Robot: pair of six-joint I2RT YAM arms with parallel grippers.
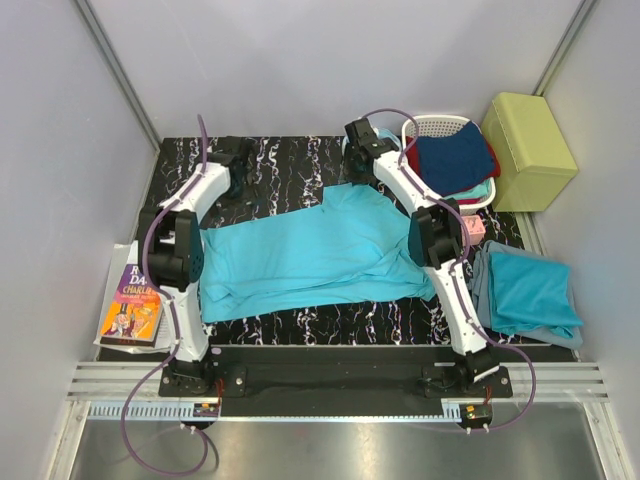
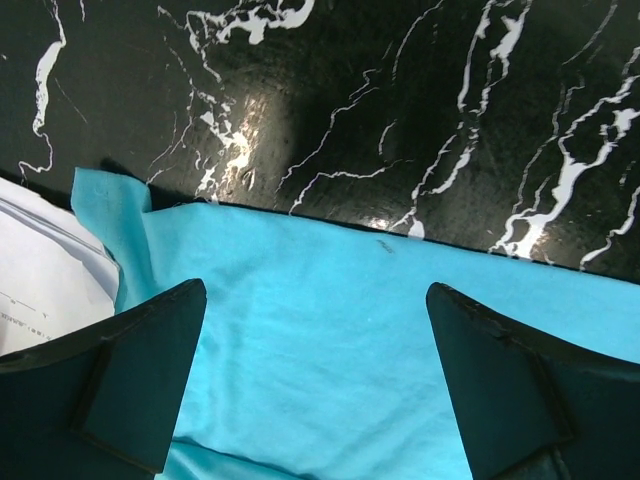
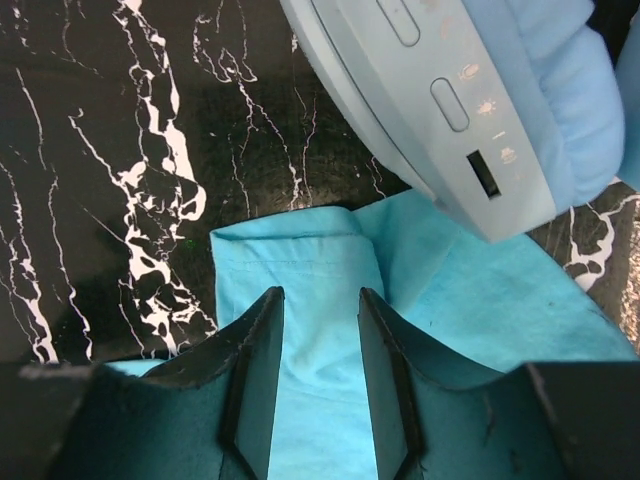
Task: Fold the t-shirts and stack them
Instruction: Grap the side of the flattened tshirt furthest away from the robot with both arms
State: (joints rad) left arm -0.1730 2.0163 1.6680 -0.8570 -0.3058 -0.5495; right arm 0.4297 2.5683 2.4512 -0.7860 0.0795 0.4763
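By the left edge of the counter (image 1: 290, 165) lies a book (image 1: 135, 305). On its cover I can read "CHARLIE" and the letters "DA". The left gripper (image 2: 315, 300) is wide open and holds nothing. It hangs over the edge of the shirt (image 1: 310, 255). The shirt lies spread flat across the middle of the counter, from beside the book to well short of the right edge, with one part reaching toward the far right corner. It is plain blue-green, with no print or words on it. I think it is light, thin and floppy. It will sag and bunch up if you lift it by one spot, so it is best to pinch it at a corner, a hem or a sleeve end, with one gripper on each side. The right gripper (image 3: 320, 295) is about half shut, right over a sleeve end. I cannot tell if it has pinched the cloth. Just beside it are pale blue headphones (image 3: 470, 90) with tiny signs by the buttons, too small to read. A folded shirt (image 1: 530, 290) lies by the right edge. A white basket (image 1: 435, 122) of clothes sits at the far right corner.
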